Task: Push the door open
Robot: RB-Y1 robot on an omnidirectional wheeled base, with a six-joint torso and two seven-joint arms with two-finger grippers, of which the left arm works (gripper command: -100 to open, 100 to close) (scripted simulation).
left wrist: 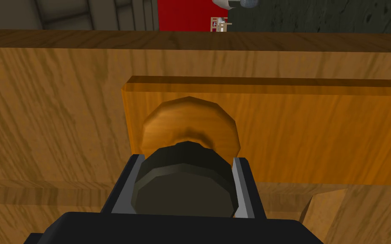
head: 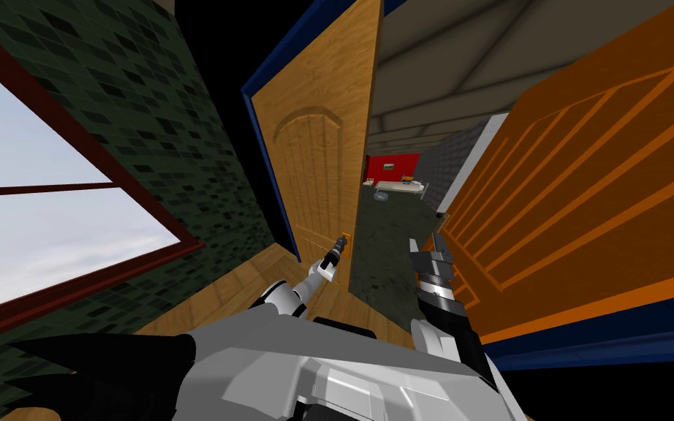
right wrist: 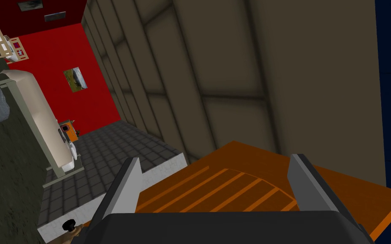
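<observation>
Left gripper [left wrist: 188,161] is clamped on the dark knob [left wrist: 185,188]; push the door [left wrist: 42,106] squarely so your grip won't slip.

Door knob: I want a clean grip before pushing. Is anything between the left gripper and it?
Nothing visible stands between them. The left gripper has its fingers pressed on both sides of the dark door knob, which is mounted on the wooden door.
</observation>
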